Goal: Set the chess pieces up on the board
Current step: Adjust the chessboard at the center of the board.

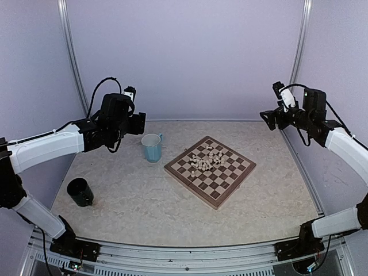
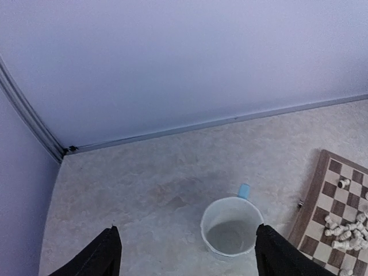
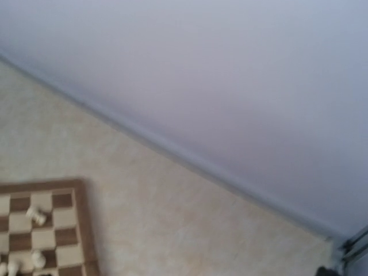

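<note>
The board (image 1: 229, 180) lies turned like a diamond in the middle of the table. The chess pieces (image 1: 206, 161) lie in a loose heap on its far half, several tipped over. My left gripper (image 1: 138, 122) hangs high above the table's far left. In the left wrist view it (image 2: 185, 227) is open and empty, and the board (image 2: 330, 202) with its pieces (image 2: 345, 233) shows at the right edge. My right gripper (image 1: 268, 118) is raised at the far right; its fingers are out of the right wrist view, which shows a corner of the board (image 3: 81, 230) and a few pieces (image 3: 37, 215).
A light blue cup (image 1: 152, 147) stands left of the board, below my left gripper; it looks empty in the left wrist view (image 2: 232, 227). A black cup (image 1: 80, 192) stands at the near left. Pale walls enclose the table on three sides.
</note>
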`<state>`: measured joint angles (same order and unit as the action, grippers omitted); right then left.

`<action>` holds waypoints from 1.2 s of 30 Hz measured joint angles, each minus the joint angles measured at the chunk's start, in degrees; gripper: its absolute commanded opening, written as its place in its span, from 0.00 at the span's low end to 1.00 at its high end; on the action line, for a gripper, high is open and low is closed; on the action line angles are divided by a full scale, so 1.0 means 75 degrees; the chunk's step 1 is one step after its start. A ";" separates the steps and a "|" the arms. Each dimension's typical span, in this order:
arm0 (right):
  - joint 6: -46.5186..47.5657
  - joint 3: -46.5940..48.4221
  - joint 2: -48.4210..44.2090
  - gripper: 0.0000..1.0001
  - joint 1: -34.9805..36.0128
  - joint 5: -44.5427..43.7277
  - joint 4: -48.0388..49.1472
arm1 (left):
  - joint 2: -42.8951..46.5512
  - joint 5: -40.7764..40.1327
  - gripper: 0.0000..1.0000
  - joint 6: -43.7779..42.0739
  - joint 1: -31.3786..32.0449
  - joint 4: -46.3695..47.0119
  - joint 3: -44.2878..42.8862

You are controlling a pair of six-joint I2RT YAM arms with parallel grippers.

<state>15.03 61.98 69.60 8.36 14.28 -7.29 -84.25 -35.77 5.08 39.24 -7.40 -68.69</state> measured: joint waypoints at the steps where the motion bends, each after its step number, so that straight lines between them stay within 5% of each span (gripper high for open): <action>1: -0.0015 -0.0134 0.0064 0.99 0.0000 0.0032 0.0041 | 0.0017 0.0204 0.75 0.0131 0.0076 -0.0102 0.0087; 7: 0.0592 -0.0233 0.0851 0.93 0.0000 0.0271 -0.0236 | 0.0527 0.1259 0.71 0.1032 0.0746 -0.0641 0.0982; 14: 0.1329 0.0204 0.2130 0.41 -0.0003 0.0152 -0.0679 | 0.1244 0.2075 0.48 0.2334 0.1087 -0.0874 0.2072; 16: 0.1437 0.0428 0.2716 0.34 -0.0003 0.0041 -0.0801 | 0.1256 0.2221 0.43 0.2696 0.1096 -0.0895 0.2393; 21: 0.1763 0.0530 0.3902 0.26 0.0000 -0.0114 -0.1000 | 0.0953 0.2637 0.37 0.3252 0.1236 -0.1026 0.2891; 36: 0.2585 0.0848 0.5243 0.22 0.0230 -0.0586 -0.1303 | -0.1784 0.2943 0.45 0.3742 0.1262 -0.0154 0.2378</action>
<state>34.41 68.34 108.92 10.09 9.89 -17.06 -97.62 -13.69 33.15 48.71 -8.56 -50.85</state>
